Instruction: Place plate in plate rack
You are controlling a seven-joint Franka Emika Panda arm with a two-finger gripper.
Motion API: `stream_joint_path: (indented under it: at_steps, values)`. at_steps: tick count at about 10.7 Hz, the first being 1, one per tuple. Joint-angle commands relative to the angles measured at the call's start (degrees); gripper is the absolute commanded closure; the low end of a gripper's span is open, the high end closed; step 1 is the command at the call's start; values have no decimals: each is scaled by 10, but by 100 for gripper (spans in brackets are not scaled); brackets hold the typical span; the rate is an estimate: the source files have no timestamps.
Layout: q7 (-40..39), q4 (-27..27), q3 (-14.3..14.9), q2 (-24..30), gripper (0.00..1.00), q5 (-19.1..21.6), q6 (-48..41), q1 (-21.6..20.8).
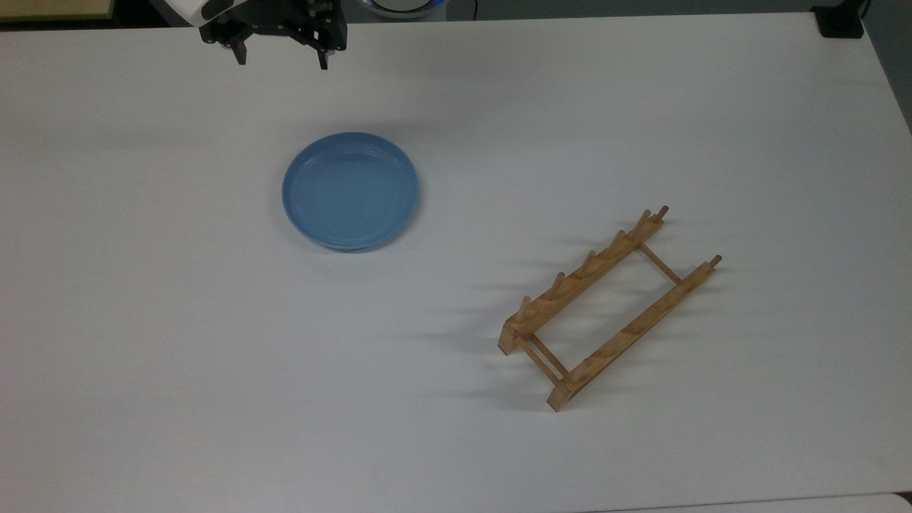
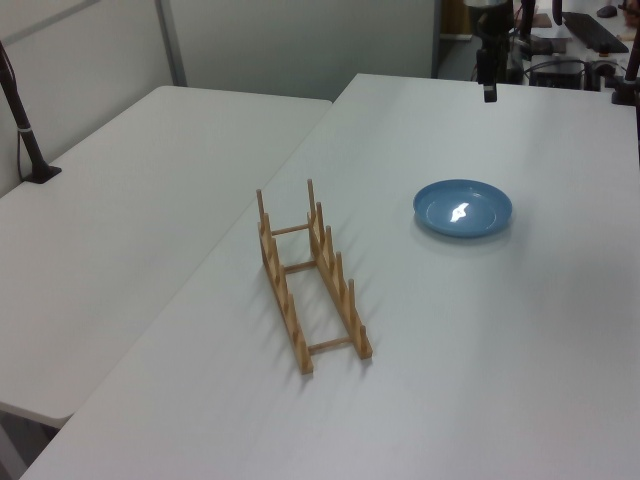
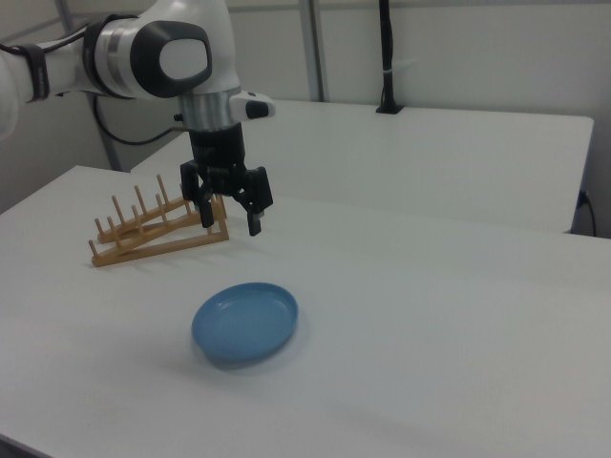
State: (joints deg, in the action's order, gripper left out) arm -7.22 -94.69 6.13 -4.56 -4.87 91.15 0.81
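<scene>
Light-blue and shallow, the plate (image 1: 350,191) lies flat and right way up on the white tabletop (image 1: 142,320), well apart from the wooden plate rack (image 1: 610,308), which stands empty toward the top view's lower right. The hand (image 1: 282,58) hangs in the air above the tabletop near the far edge in the top view, its two fingers spread wide and holding nothing; in the right view it (image 3: 231,215) sits above and behind the plate (image 3: 245,322). The step in hand, as I judge it, is the reach and the grasp. Because the plate lies flat, there is little to pinch except the raised rim, so the approach should likely come down over one edge, one finger inside the rim and one outside, and close firmly before lifting. A grip on the edge nearest the hand would probably leave the rest of the plate free to tilt upright later. Once lifted, the plate must be turned on edge and lined up across the two rails so it drops between neighbouring pegs; a slanted entry may knock the light rack aside.
</scene>
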Motion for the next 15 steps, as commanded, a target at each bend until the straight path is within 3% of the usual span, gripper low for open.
stream_joint_path:
  at_steps: [1,3,12,13,15]
  values:
    - [12,14,-8,20,0,-1,-53,-6]
    - [12,24,-9,20,0,17,-57,-6]
    - [8,25,-8,20,0,18,-72,-15]
    - [9,25,-7,18,0,23,-67,-13]
    - [5,27,-3,2,0,70,-40,-11]
